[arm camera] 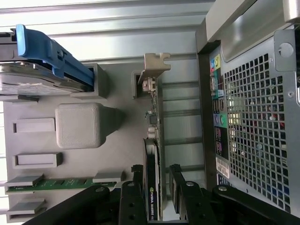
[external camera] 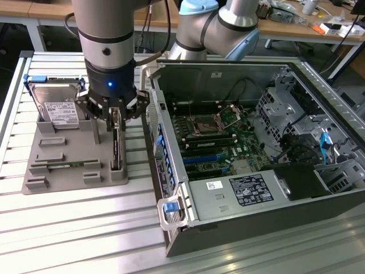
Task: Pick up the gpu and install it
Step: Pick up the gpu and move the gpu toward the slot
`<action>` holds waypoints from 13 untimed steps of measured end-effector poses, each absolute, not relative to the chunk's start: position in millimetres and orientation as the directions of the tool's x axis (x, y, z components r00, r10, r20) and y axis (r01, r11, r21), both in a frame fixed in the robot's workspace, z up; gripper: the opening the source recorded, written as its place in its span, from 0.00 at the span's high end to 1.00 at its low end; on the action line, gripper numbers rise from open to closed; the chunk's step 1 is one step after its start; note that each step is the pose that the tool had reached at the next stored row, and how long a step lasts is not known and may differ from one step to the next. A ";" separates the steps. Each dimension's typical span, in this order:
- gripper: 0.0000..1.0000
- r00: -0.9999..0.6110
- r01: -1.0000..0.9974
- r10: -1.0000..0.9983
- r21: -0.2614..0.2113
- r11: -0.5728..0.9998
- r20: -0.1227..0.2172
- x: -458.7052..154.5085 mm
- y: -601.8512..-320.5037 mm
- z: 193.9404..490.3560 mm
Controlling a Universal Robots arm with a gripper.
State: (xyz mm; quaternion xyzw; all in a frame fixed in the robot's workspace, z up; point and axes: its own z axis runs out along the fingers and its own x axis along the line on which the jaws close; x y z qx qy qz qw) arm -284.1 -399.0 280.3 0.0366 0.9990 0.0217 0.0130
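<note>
- Gripper (external camera: 114, 121) (arm camera: 156, 185) hangs straight down over the grey holder tray (external camera: 68, 171). Jaws spread, one finger (arm camera: 137, 185) on each side of the gpu (external camera: 117, 147) (arm camera: 151, 164).
- Wrist view: a thin gap shows between the card and the finger on its case side. On the other side I cannot tell whether there is contact.
- The gpu stands on edge in the slot along the tray's edge on the exterior view's right, seated in the tray. Its black face is between the fingers. Its silver bracket (arm camera: 156, 63) is at the far end, well clear of the gripper.
- Same tray: a hard drive (external camera: 57, 105) (arm camera: 28, 79) with a white label and blue handle (arm camera: 51, 51) is propped at the far corner on the exterior view's left. A memory stick (external camera: 63, 166) (arm camera: 56, 183) lies flat near the front.
- The open computer case (external camera: 245, 194) lies just beside the tray on the exterior view's right, with the motherboard (external camera: 211, 134) exposed.
- All of it rests on the slatted metal table (external camera: 85, 228).
</note>
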 end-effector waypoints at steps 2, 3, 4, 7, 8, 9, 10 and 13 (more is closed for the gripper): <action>0.64 -0.997 0.072 0.074 0.044 0.996 -0.024 -284.1 -398.9 278.9; 0.64 -0.997 0.073 0.074 0.044 0.996 -0.024 -284.1 -398.9 278.4; 0.64 -0.997 0.073 0.074 0.044 0.996 -0.024 -284.1 -398.9 277.8; 0.64 -0.997 0.073 0.074 0.044 0.996 -0.024 -284.1 -399.0 275.6; 0.64 -0.997 0.073 0.074 0.044 0.996 -0.024 -284.1 -398.9 275.0; 0.64 -0.997 0.073 0.074 0.044 0.996 -0.024 -284.1 -398.9 274.5; 0.64 -0.997 0.072 0.074 0.044 0.996 -0.024 -284.1 -398.9 273.8; 0.64 -0.997 0.073 0.074 0.044 0.996 -0.024 -284.1 -398.9 272.0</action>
